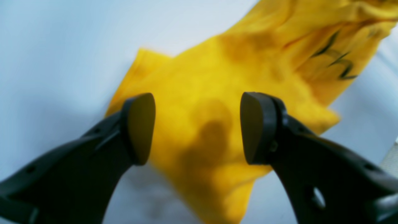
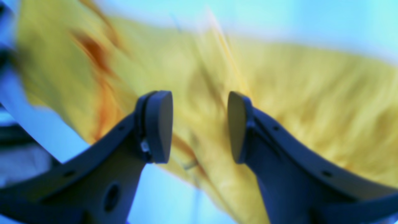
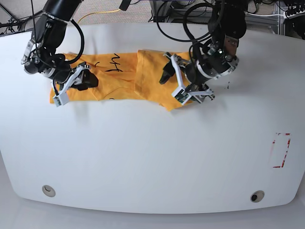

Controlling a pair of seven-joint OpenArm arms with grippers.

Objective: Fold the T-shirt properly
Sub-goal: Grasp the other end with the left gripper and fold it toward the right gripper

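Bare near tabletop (image 3: 152,157); T-shirt (image 3: 116,78) across the far side, left to centre. Soft, light, limp, prone to bunching; best gripped at hem corners. Left claw (image 1: 198,129), right claw (image 2: 200,127): both parted above cloth, grasping nothing.

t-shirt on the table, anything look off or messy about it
Yes: the T-shirt lies crooked and rumpled, with uneven folds under both arms and a pointed flap sticking out toward the table's middle, instead of a neat rectangle.
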